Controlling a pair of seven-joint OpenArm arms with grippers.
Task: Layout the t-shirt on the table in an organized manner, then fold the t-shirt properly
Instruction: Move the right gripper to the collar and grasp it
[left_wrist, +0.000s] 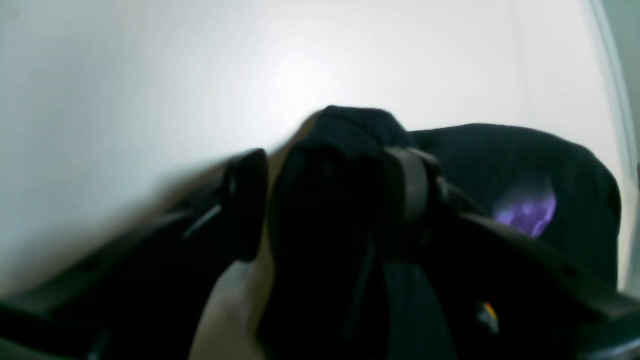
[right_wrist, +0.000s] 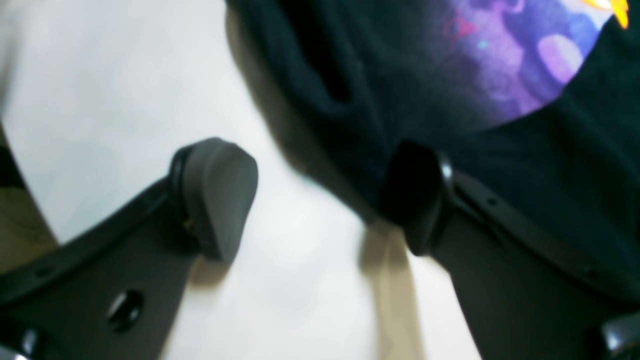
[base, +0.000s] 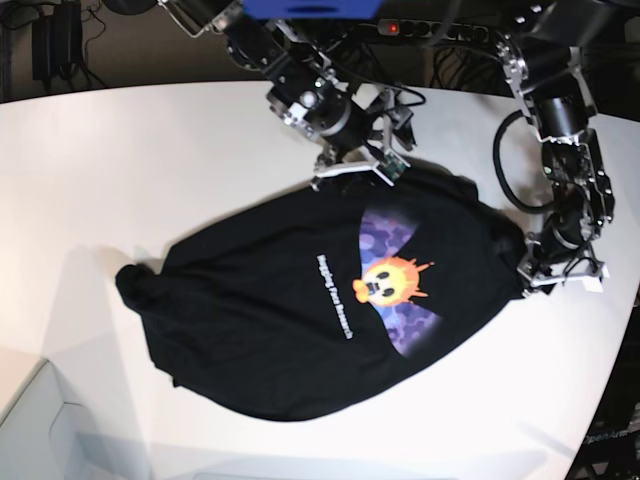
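Field notes, clock as you read the base view. Your t-shirt (base: 300, 350) lies across the middle of the table (base: 90, 160), print up, slanted and not squared to you. The purple graphic (base: 385, 235), with a yellow-orange figure (base: 393, 281) at its heart, sits just toward 3 o'clock of the shirt's middle; white lettering (base: 333, 297) runs beside it on the 9 o'clock side. Cloth bunches into a raised lump (base: 140, 287) at 9 o'clock, and the lower hem edge bows out toward 7. Wrinkles run over the 8 o'clock half.

At 3 o'clock, your left gripper (left_wrist: 325, 200) is down at the shirt's edge. Its fingers stand apart with a dark fold between them; pale table shows between one finger and the cloth, so you have it unclenched, grasping nothing. Its arm (base: 580, 160) comes in from 1 o'clock.

Near 12 o'clock, your right gripper (right_wrist: 320, 200) stands wide and released at the other edge. One finger overlaps the cloth in the right wrist view, the other is over bare tabletop. Its arm (base: 270, 60) reaches in from 11.
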